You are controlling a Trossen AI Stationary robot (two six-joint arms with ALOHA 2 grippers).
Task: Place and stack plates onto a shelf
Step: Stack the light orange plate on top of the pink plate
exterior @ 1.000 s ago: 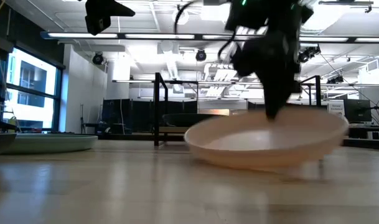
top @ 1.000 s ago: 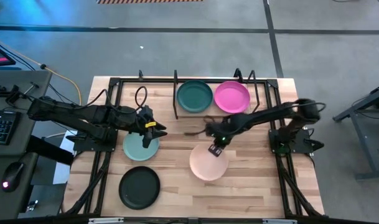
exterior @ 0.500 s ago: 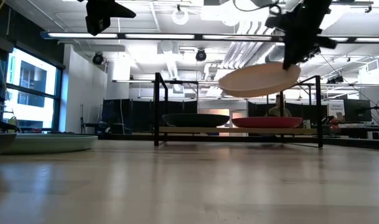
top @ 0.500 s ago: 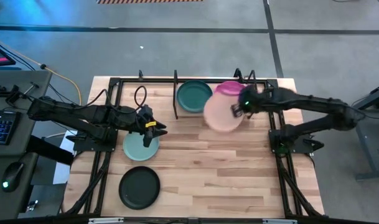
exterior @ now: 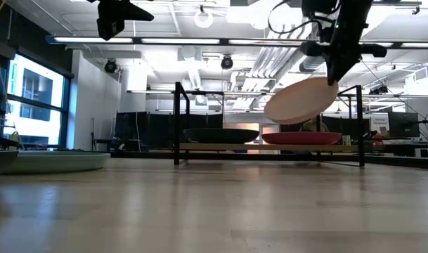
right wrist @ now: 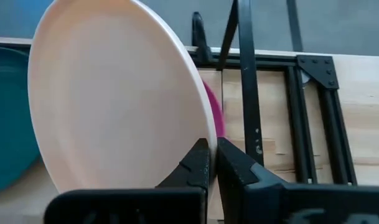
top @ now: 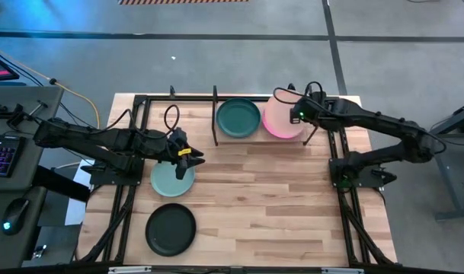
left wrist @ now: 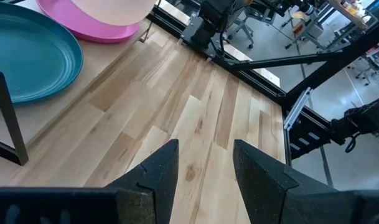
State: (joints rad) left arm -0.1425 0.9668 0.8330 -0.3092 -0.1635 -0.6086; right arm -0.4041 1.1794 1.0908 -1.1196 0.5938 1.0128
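**Tech A:** Butcher-block tabletop (top: 247,190) noted. Where is the load?

**Tech B:** The cream-pink plate (top: 281,116) is clamped by its rim in the right gripper (top: 296,116), tilted above the magenta plate (exterior: 301,138) on the shelf (exterior: 270,147).

**Tech A:** Procedure?

**Tech B:** It should be levelled, centred, lowered, then released. The left gripper (left wrist: 205,163) is parted, empty, over the sage plate (top: 171,180).

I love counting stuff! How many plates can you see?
5: teal and magenta on the shelf, cream-pink held over the magenta by the right gripper, sage green and black on the table.
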